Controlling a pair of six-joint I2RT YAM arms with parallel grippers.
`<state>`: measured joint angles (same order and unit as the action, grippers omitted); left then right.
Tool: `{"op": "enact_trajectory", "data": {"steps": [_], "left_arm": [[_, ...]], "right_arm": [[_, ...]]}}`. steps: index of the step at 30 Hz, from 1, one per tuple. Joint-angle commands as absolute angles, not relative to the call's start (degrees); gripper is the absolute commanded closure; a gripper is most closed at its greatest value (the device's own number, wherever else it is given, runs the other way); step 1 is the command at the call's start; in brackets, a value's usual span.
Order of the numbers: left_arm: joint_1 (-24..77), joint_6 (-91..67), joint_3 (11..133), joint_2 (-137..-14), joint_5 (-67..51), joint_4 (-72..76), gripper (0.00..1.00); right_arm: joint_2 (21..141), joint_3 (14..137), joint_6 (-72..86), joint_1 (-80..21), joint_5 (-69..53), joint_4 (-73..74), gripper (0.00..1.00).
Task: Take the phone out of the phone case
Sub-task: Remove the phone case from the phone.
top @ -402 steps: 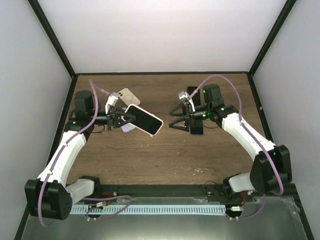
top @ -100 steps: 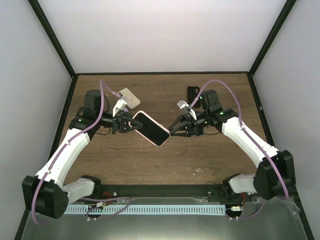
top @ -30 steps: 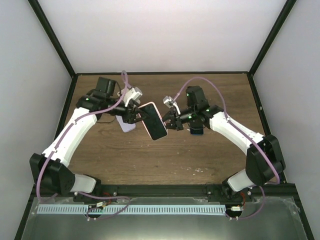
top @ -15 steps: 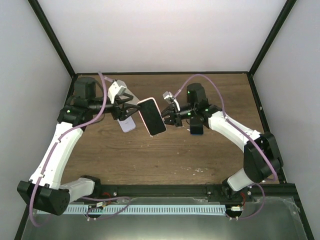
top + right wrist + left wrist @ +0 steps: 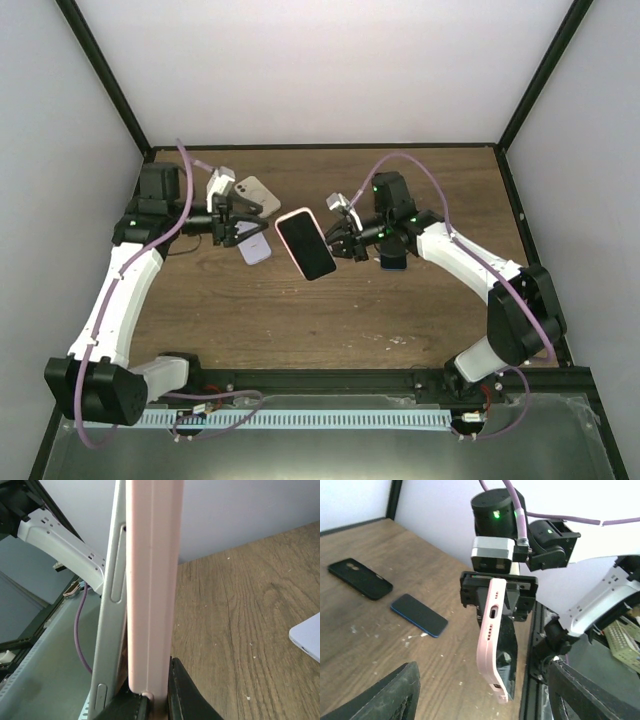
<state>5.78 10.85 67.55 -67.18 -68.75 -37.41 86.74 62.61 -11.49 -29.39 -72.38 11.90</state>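
Observation:
The phone [image 5: 308, 246], black screen up, sits in a pink phone case [image 5: 283, 218] held above the table's middle. My right gripper [image 5: 344, 240] is shut on its right end. In the left wrist view the pink case [image 5: 490, 645] hangs from the right gripper [image 5: 498, 591], its lower corner bent away from the phone's dark screen [image 5: 509, 650]. In the right wrist view the phone's silver edge [image 5: 112, 605] shows beside the pink case [image 5: 152, 580]. My left gripper [image 5: 243, 218] stands open to the left, apart from the phone, its fingers [image 5: 385, 695] empty.
A beige case [image 5: 258, 192] and a lavender phone [image 5: 256, 250] lie under the left gripper. A blue-rimmed phone [image 5: 419, 615] and a black case [image 5: 360, 578] lie on the wooden table [image 5: 330, 320] near the right arm. Black frame posts edge the table.
My left gripper let go of the phone's left end, opened and drew back to the left. The right gripper keeps the cased phone, now swung slightly toward the table's middle.

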Motion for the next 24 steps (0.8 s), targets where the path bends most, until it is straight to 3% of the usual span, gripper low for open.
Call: {"op": "enact_trajectory", "data": {"steps": [1,9,17,24], "left_arm": [[7.68,14.33,66.15,-66.91,-72.72,-40.49,0.30],[14.17,17.13,65.82,-69.30,-66.81,-43.42,0.35],[17.20,19.25,66.31,-72.51,-64.96,-45.86,0.55],[16.70,11.29,66.10,-70.89,-47.13,-35.01,0.34]], "right_arm": [[85.25,65.29,-18.42,-29.16,-74.36,16.32,0.99],[86.38,66.94,-23.95,-29.31,-75.20,22.44,0.99],[87.19,67.49,-26.42,-30.28,-74.73,26.31,0.99],[90.23,67.03,-3.21,-30.03,-72.17,15.08,0.99]]}}
